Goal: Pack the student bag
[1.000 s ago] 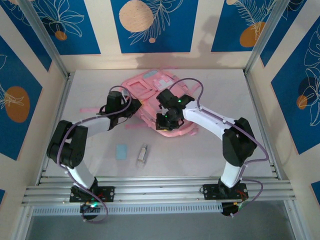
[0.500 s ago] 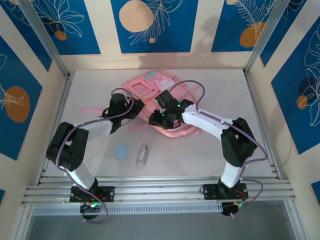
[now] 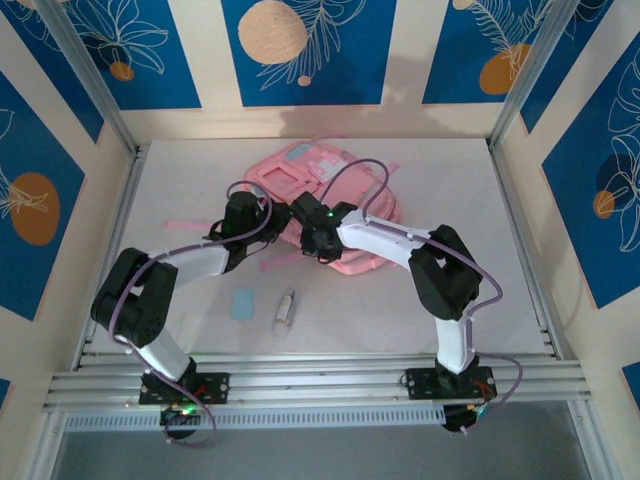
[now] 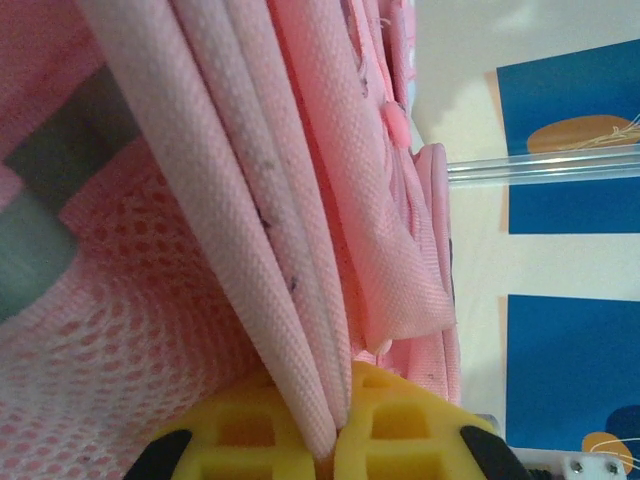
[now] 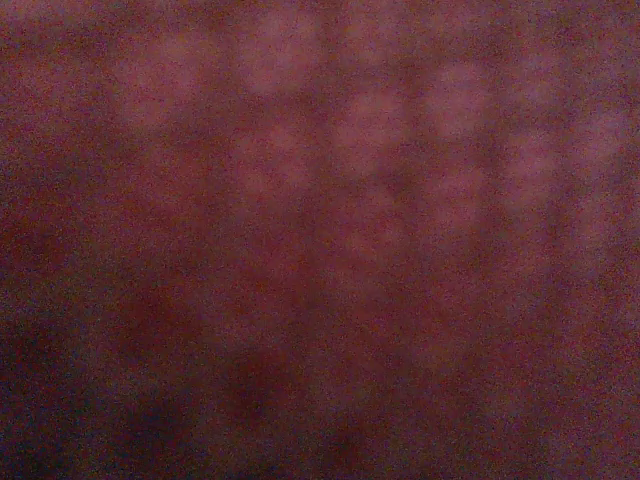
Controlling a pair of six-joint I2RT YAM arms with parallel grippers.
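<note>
Student bag (image 3: 280, 178): pink, lying flat on the table (image 3: 380, 310), directly ahead of both pincers. Its long axis seems to be running far-to-near on a slight diagonal, with the white patch (image 3: 300, 152) end pointing away from them, though folds are obscuring this.

Left pincer (image 4: 335, 440): clamping several layers of the bag's fabric between its yellow pads (image 4: 240, 440).

Right pincer (image 3: 312, 238): pressing into the bag just beside the left one; its opening cannot be told.

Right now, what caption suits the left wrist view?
Left gripper shut on a fold of the pink student bag.
</note>
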